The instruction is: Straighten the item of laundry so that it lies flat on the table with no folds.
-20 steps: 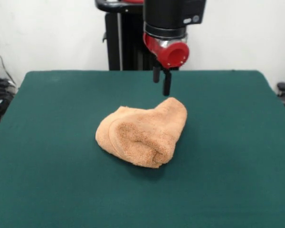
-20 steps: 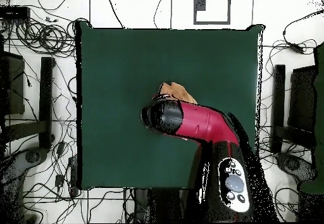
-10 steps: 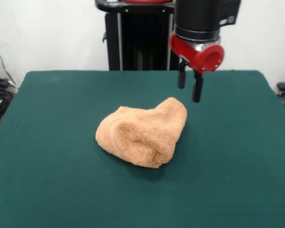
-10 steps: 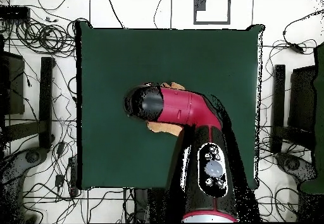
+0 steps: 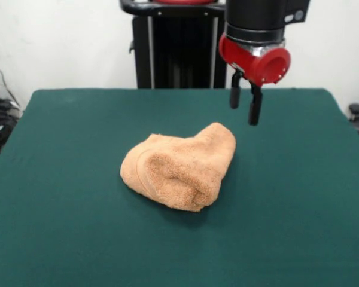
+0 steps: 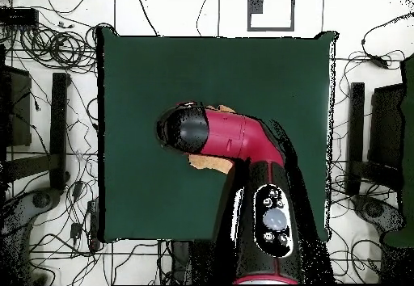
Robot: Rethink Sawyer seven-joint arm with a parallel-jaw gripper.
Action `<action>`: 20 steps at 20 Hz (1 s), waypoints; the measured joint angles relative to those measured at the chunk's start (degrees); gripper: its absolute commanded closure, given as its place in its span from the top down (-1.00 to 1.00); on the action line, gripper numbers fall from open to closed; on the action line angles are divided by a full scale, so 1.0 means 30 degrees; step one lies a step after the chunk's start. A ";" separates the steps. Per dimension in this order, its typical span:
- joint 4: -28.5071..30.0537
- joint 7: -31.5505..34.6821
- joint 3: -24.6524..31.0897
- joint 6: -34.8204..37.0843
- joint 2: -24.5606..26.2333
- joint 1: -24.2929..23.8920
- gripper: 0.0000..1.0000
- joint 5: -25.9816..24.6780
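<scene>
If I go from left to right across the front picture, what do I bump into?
Bare green table → crumpled orange towel → the robot's hand, hanging open in the air just past the towel's right end → more bare table.

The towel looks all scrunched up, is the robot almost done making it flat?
Not nearly. Done: nothing; the towel lies bunched and rolled over itself on the green table. In hand: the gripper hangs in the air to the right of the towel's far end in the front view, fingers apart, holding nothing. Left: grab an edge and spread it flat.
</scene>
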 measured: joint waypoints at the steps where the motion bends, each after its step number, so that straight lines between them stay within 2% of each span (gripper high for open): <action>1: 0.0000 0.0000 0.0006 0.0000 -0.0022 -0.0073 1.00 -0.0004; 7: -0.0064 0.0000 0.0019 -0.0004 -0.0022 -0.0776 1.00 -0.0111; 20: -0.0833 0.0000 0.0028 -0.0019 0.0149 -0.1024 1.00 -0.0901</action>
